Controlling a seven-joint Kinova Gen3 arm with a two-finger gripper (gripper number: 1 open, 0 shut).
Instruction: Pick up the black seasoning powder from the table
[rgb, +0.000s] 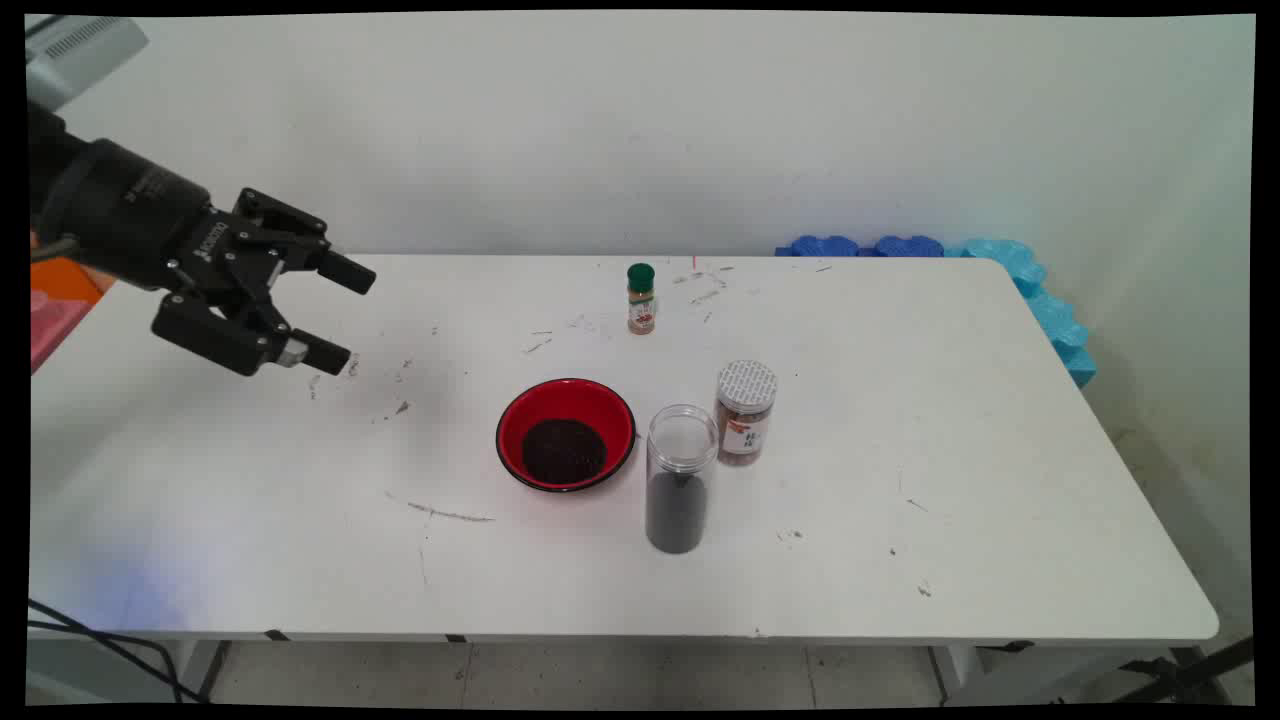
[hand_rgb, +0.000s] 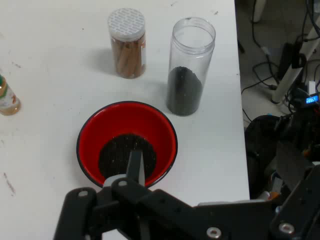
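My black gripper hangs above the table's left part, open and holding nothing, its fingers pointing right. A red bowl with dark grains in its bottom stands well to its right, mid-table. Beside the bowl is a tall clear jar without a lid, partly filled with the same dark grains. Behind that jar stands a white-lidded jar of brown sticks. In the hand view one finger lies over the bowl, with the clear jar and the stick jar beyond it.
A small green-capped spice bottle stands toward the far edge, also at the hand view's left edge. Blue foam lines the far right corner. An orange and pink thing sits off the left edge. Black cables trail at the near left.
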